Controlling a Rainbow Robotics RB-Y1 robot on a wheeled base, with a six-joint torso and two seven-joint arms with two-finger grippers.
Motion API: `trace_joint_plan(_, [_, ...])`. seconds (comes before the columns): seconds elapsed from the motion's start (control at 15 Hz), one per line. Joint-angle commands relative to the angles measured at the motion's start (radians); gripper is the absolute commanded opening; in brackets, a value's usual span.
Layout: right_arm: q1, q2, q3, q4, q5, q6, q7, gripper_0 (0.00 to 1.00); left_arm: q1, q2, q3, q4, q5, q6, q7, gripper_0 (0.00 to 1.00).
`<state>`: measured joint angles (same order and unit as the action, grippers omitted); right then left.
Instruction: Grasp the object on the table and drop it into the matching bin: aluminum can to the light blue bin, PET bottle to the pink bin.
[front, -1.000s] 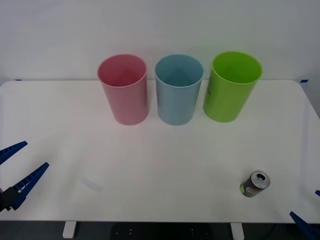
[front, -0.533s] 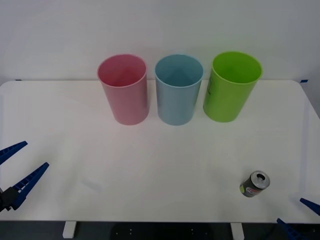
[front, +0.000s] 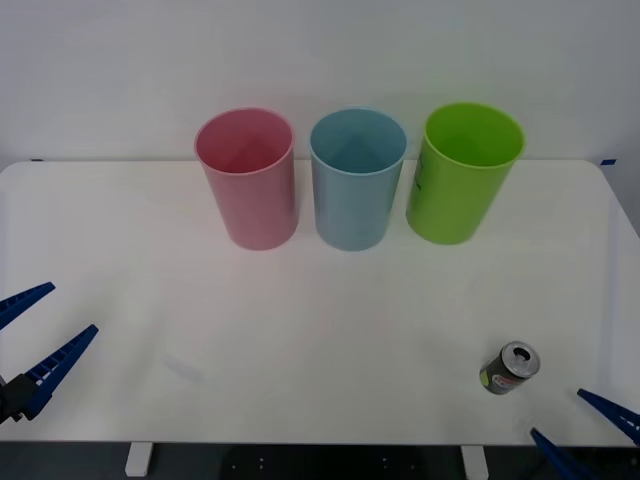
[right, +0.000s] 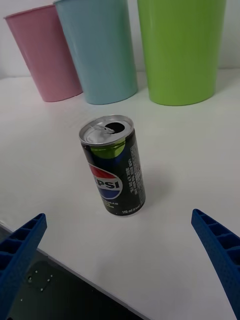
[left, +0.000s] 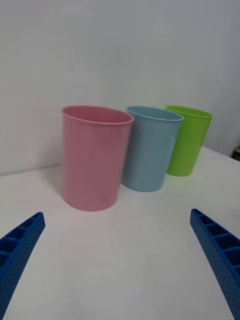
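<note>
Standing upright near the table edge, the can faces the right tool, fingers spread, partly cut off

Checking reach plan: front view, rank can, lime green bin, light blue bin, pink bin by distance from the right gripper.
1. Pepsi can, just ahead of the open right gripper.
2. Lime green bin, rightmost bin.
3. Light blue bin, middle.
4. Pink bin, leftmost.

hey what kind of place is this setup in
Probably a lab or test room set up for waste sorting, not a home: a bare white table against a plain white wall, three coloured bins, pink, light blue and lime green, and one drink can.
</note>
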<state>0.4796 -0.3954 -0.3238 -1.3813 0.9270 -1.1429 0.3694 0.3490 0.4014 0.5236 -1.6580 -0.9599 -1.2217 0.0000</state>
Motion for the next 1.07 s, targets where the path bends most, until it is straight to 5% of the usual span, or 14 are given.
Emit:
trace_joint_plan(0.07, [-0.044, 0.038, 0.002, 0.031, 0.021, 0.000, 0.028, 1.00, 0.000, 0.000, 0.000, 0.000, 0.000, 0.000, 0.000, 1.00])
trace_joint_plan(1.07, [-0.193, 0.110, 0.085, 0.079, 0.049, 0.167, 0.108, 1.00, 0.000, 0.000, 0.000, 0.000, 0.000, 0.000, 0.000, 1.00])
